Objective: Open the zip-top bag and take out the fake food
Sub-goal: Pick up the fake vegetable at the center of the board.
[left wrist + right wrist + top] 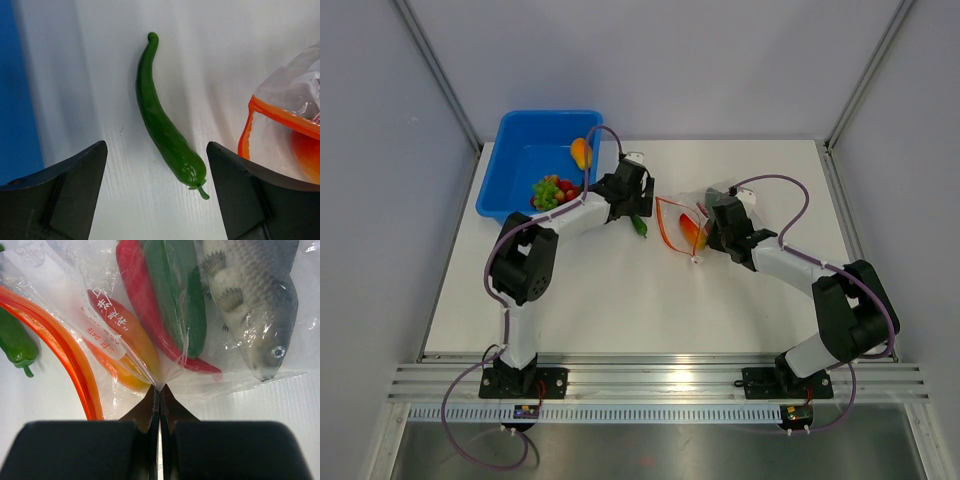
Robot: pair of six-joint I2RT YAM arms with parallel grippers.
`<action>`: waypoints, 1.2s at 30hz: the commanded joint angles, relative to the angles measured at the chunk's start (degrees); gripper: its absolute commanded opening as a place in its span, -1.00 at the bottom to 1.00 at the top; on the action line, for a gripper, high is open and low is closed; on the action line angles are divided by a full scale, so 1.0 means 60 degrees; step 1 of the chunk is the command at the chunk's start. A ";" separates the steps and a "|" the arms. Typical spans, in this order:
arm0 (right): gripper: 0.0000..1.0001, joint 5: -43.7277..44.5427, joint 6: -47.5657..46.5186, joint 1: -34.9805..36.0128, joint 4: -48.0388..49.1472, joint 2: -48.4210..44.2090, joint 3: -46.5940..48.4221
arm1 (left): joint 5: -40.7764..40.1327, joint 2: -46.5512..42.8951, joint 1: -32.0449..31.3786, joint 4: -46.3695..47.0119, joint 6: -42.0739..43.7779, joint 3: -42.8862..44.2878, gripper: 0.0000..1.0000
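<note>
A blue tub (548, 115) sits at the tabletop's (620, 310) far-left corner, holding grapes (548, 192) and an orange piece (581, 152).

Just right of it, the left gripper (156, 146) hangs with its jaws spread wide and nothing in them. It is over a green chilli (157, 125) lying loose on the tabletop between tub and bag. The chilli looks light, stiff, glossy and curved, so it would probably roll or squirt out of a tip pinch. Closing across its thick lower half seems safest.

Right of centre, toward the far edge, lies the bag (685, 215). Its orange zip strip (65, 355) is bowed apart into what looks like an open mouth facing left. Inside are a red chilli (145, 300), a green piece (175, 295), a red-and-yellow mango (130, 340) and a fish (255, 305).

The right gripper (160, 390) is clamped tight on a fold of the bag's film, beside the mango. The film is thin, limp and slippery. It will likely crumple and slide rather than hold its shape, so the stiffer zip strip is the better handle. The toys inside should weigh little, but they may shift as the bag tilts.
</note>
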 commanded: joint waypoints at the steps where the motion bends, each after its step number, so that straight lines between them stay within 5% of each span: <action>1: -1.00 -0.0046 -0.0075 0.0076 0.0290 -0.0028 0.0294 | 0.0187 0.0424 0.0010 -0.0020 -0.0340 0.0575 0.66; 25: -1.00 -0.0003 -0.0104 0.0076 0.0246 -0.0115 0.0250 | 0.0158 0.1685 0.0010 -0.0504 -0.0179 0.1249 0.26; 36: -1.00 0.0056 -0.0090 0.0076 0.0304 -0.0276 0.0147 | 0.0260 0.1714 0.0010 -0.0431 -0.0033 0.1191 -0.16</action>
